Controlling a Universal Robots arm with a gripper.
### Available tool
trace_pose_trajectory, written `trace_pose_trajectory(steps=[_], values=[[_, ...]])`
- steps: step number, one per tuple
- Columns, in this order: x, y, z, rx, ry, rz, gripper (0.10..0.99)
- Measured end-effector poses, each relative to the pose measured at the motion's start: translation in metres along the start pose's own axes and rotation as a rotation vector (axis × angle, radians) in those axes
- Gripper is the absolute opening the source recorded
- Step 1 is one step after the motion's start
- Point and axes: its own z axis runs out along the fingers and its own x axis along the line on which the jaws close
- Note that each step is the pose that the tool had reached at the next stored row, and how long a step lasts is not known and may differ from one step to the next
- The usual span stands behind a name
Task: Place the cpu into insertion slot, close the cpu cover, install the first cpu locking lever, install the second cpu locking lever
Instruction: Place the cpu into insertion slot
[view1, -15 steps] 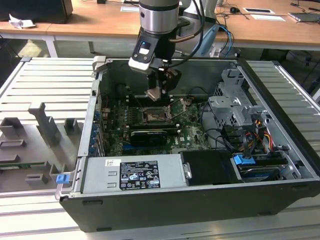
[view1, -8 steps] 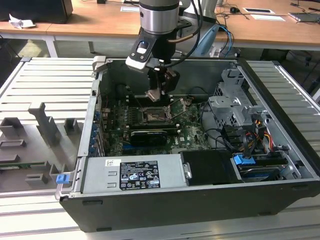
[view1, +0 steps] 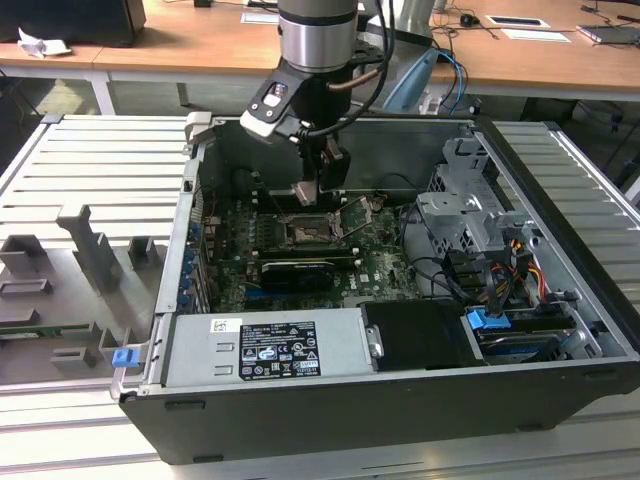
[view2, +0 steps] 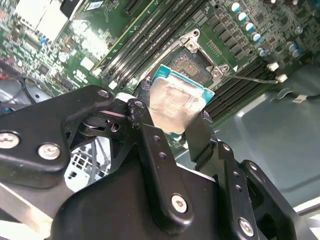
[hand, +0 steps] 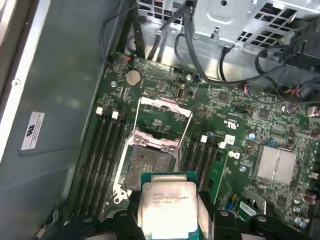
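My gripper (view1: 312, 192) hangs inside the open computer case, just above the motherboard's insertion slot (view1: 305, 232). It is shut on the cpu (view2: 172, 102), a flat square chip with a silvery top and a green rim. Both wrist views show a black finger on each of two opposite edges of the cpu (hand: 167, 205). The chip is held above the board, beside the bare insertion slot (hand: 145, 167) and apart from it. The cpu cover (hand: 164, 105), a thin silvery frame, is flipped open away from the slot. Two thin wire levers (hand: 186, 131) stand raised along the cover's sides.
Memory slots (hand: 105, 150) flank the socket on both sides. A long black card (view1: 295, 272) lies just in front of it. At the exterior view's right are a drive cage (view1: 470, 215) and loose cables (view1: 480, 280). The power supply (view1: 265, 350) fills the front, and a finned heatsink (hand: 272, 165) sits nearby.
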Motion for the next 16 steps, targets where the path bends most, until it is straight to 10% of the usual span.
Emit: trace_pose_trajectory(steps=[11, 16], values=[[0.0001, -0.0007, 0.0116, 0.001, -0.0164, 0.245, 0.529], [0.0003, -0.0015, 0.0224, 0.001, -0.015, 0.248, 0.529]])
